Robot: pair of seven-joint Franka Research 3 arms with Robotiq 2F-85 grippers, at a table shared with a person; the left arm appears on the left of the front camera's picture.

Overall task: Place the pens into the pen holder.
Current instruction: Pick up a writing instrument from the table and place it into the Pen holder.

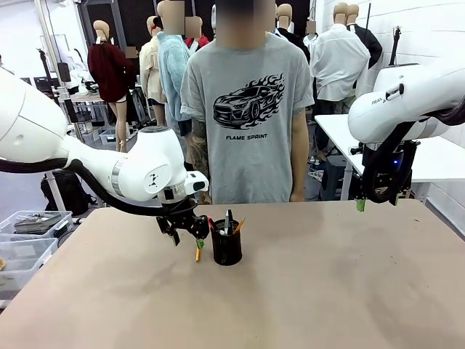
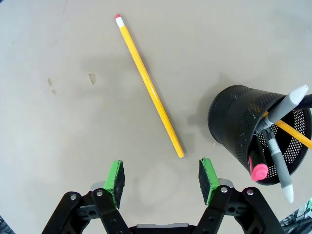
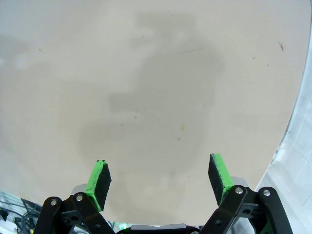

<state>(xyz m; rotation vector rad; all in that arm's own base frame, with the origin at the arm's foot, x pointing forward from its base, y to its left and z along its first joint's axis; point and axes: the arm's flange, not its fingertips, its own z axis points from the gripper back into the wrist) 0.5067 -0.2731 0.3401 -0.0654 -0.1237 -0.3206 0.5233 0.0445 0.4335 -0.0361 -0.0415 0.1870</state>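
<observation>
Black mesh pen holder (image 2: 234, 117), right of frame, holds white pen (image 2: 288, 103), red-ended pen (image 2: 259, 171) and orange stick (image 2: 295, 134). Yellow pencil (image 2: 148, 85) lies on tan table (image 2: 58, 146). Left gripper (image 2: 161, 170) and right gripper (image 3: 161, 173): jaws apart, empty.

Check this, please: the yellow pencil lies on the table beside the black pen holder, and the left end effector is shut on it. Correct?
Not shut on it: the left wrist view shows the left end effector open and empty. The yellow pencil does lie on the table beside the black pen holder.
</observation>
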